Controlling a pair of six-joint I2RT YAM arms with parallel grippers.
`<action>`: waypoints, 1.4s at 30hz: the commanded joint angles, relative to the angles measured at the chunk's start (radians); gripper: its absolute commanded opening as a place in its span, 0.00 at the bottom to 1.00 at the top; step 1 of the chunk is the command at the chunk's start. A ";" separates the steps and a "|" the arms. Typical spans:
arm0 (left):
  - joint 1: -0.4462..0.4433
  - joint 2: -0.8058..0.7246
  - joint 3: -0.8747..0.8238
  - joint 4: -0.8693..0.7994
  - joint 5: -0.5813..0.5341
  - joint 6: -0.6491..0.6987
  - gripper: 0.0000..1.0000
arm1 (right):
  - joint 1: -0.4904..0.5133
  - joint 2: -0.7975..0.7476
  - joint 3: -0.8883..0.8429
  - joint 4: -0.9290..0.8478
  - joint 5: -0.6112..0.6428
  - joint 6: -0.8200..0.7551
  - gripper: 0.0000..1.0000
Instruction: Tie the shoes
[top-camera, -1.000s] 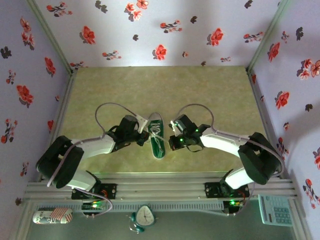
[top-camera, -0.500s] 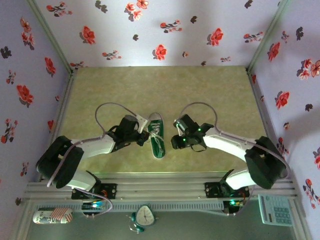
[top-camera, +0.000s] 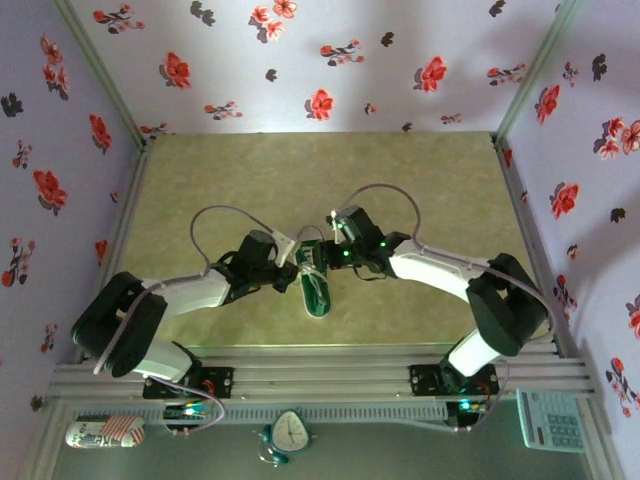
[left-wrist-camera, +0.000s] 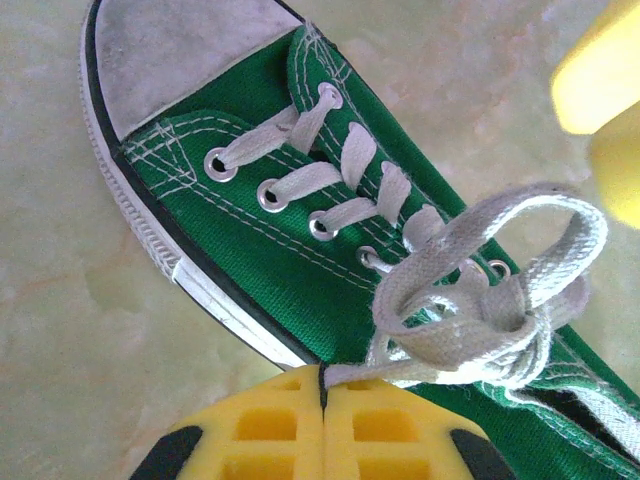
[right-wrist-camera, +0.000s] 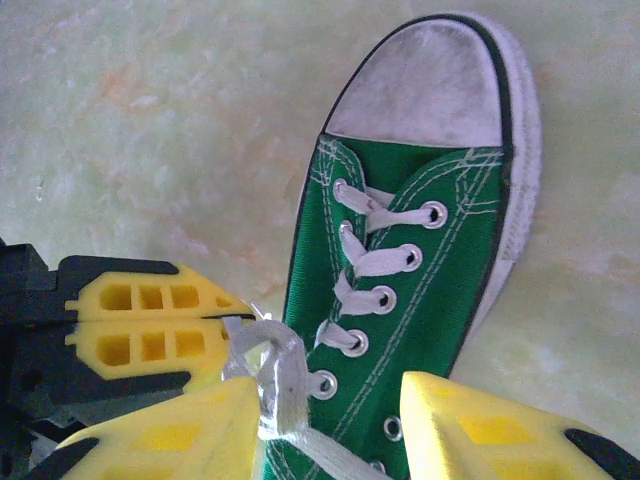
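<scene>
Beside the sneaker (left-wrist-camera: 300, 270), we see the left gripper (left-wrist-camera: 322, 400) clamped on a white lace (left-wrist-camera: 470, 300). The right gripper (right-wrist-camera: 330, 395) gapes nearby.

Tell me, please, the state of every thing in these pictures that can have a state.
sneaker: upright on its sole, not yet tied.
laces: threaded through the eyelets, one loose loop raised, no finished bow.
left gripper: shut on a strand of the laces.
right gripper: open, fingers apart over the sneaker, gripping nothing.
</scene>
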 joint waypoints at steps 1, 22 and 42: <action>0.007 -0.025 0.003 -0.013 -0.001 0.019 0.00 | 0.006 0.031 0.039 0.045 -0.049 0.027 0.42; 0.009 -0.035 -0.020 0.010 -0.023 -0.010 0.00 | 0.013 0.070 0.065 -0.061 0.122 0.004 0.00; 0.069 -0.066 -0.045 -0.076 -0.117 -0.048 0.00 | 0.020 0.103 0.108 -0.353 0.365 -0.074 0.00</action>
